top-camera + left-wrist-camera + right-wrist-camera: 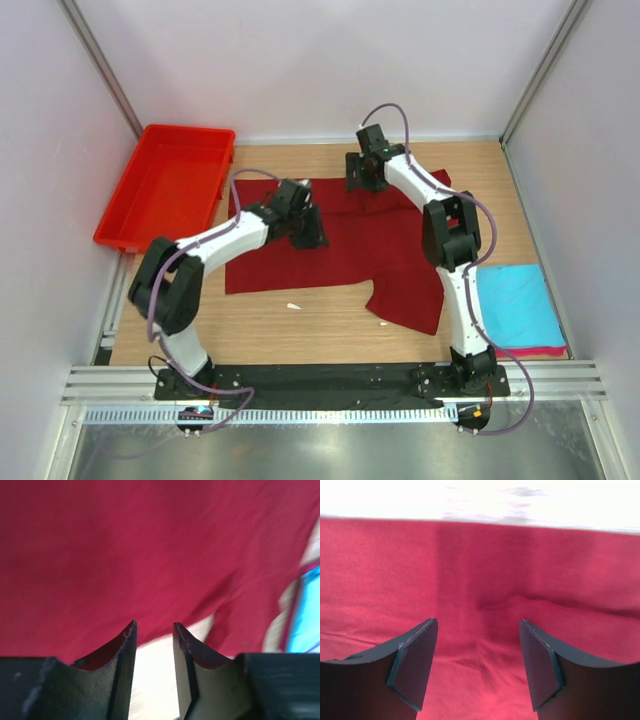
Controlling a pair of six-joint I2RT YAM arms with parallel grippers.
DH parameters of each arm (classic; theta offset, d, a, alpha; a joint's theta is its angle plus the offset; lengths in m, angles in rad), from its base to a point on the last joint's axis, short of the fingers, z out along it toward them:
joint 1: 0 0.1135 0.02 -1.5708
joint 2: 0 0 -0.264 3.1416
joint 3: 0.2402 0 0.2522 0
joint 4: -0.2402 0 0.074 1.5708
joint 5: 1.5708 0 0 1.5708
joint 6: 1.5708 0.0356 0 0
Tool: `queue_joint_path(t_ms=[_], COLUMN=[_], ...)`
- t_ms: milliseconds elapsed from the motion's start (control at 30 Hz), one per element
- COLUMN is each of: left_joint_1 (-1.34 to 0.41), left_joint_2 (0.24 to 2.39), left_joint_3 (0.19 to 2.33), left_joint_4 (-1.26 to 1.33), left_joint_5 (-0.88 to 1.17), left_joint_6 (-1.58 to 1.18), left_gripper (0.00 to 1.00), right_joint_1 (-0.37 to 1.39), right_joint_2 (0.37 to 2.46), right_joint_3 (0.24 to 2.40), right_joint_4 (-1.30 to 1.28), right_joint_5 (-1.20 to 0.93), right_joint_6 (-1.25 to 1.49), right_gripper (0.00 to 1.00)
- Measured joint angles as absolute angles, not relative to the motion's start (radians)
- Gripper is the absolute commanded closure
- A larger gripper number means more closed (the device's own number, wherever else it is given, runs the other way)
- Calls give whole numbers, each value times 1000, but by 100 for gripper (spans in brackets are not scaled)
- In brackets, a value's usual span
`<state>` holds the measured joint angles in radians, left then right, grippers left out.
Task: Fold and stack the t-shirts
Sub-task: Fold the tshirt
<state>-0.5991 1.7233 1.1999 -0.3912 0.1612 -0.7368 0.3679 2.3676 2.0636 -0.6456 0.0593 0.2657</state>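
We've got the maroon t-shirt (pixel 340 250) spread flat mid-frame in the top view, and the turquoise t-shirt (pixel 512 300) is folded on top of the pink t-shirt (pixel 548 351) at lower right. The right gripper (pixel 362 180) hovers at the maroon one's upper edge, fingers wide apart. The left gripper (pixel 308 235) is over its left half, fingers just narrowly apart with nothing between them. Looks like a fold pinch is next, so we'd grab along one edge and lift evenly to avoid bunching.
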Motion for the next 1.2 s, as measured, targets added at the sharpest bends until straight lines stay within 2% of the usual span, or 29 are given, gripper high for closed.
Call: queue_joint_path(t_ms=[167, 333, 500, 800, 933, 1200], left_joint_1=[-595, -593, -592, -580, -574, -573], left_joint_2=[1884, 2075, 2275, 2414, 2426, 2490], left_joint_3=[1362, 1501, 1650, 1768, 1789, 1855], left_joint_4=[-220, -16, 77, 125, 142, 163], left_joint_5=[177, 146, 110, 64, 60, 67], left_joint_6=[-796, -907, -1015, -1122, -1163, -1247], left_gripper=[62, 62, 62, 61, 63, 66], right_joint_1=[275, 57, -121, -114, -108, -109], right_joint_2=[2293, 2214, 2201, 2234, 2234, 2237], right_joint_3=[2054, 1998, 1872, 1820, 1792, 1791], right_joint_4=[-673, -645, -597, -545, -525, -513], right_joint_5=[35, -57, -152, -330, -369, -419], right_joint_6=[284, 312, 314, 308, 304, 303], right_gripper=[28, 33, 31, 35, 40, 41])
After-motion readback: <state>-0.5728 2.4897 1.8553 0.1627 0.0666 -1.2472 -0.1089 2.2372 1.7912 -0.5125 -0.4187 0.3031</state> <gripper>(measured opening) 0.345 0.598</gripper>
